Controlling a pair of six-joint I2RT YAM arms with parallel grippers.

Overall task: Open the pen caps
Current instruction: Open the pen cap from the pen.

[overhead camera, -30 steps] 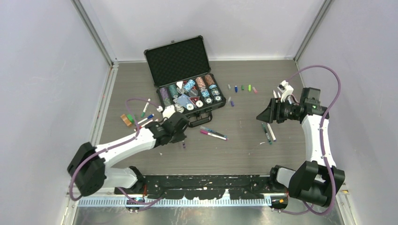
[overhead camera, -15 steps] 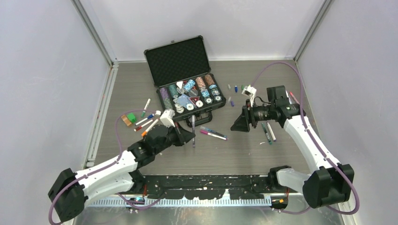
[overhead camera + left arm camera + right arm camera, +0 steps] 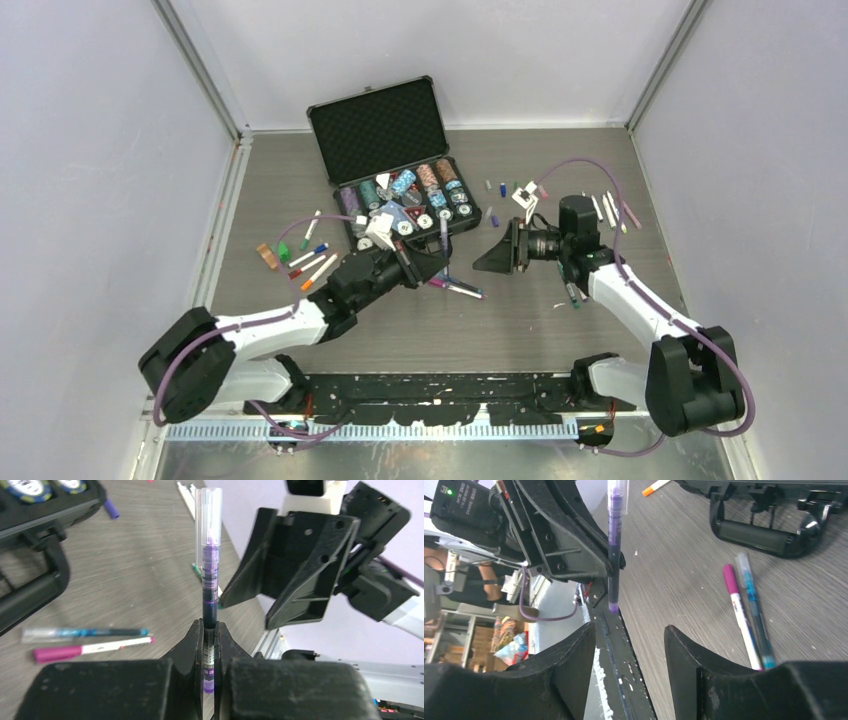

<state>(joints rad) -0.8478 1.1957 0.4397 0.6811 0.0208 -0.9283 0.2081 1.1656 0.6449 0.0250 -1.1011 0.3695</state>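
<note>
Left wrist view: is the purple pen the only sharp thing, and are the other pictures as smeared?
Left wrist view: the purple pen, clamped in the left gripper, is sharp; the table grain behind it is streaked and blurred. Right wrist view: the table grain reads clearer. Top view: even light, faint shadows, no smear.

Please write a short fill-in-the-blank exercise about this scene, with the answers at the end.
1. The left gripper is shut on a ____ pen (colour).
2. Its clear cap is ____ the pen, not removed.
3. The right gripper has its jaws ____.
4. The black case holds poker ____.
Answers: purple; on; open; chips.
</note>
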